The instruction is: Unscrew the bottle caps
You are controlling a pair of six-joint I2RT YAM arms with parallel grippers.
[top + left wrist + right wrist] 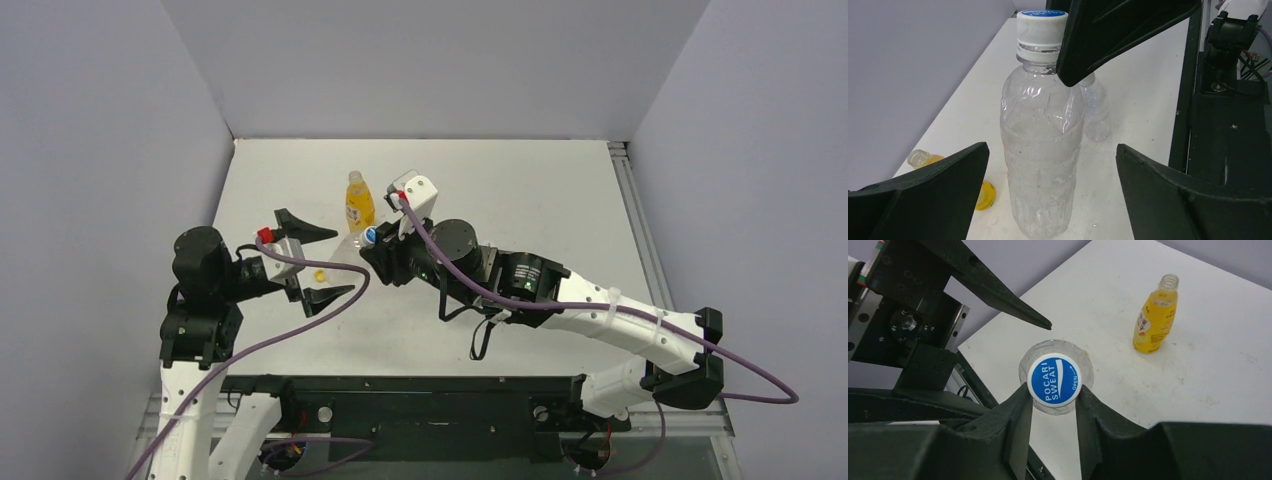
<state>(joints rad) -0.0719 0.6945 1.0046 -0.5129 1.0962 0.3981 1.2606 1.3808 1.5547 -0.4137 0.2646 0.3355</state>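
Right arm stretches forward-left, its right gripper (1054,391) clenched on a clear bottle's (1040,150) blue-topped cap (1054,379); left gripper (328,263) held level, spread wide, facing it.

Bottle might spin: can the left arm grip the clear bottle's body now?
Likely yes: the open left fingers face the clear bottle with nothing between; the right fingers only pinch its cap.

We're seeing a blue-topped white round plastic cap (1054,381), white lettering on it, plus a slim yellow-orange plastic bottle (1154,322).
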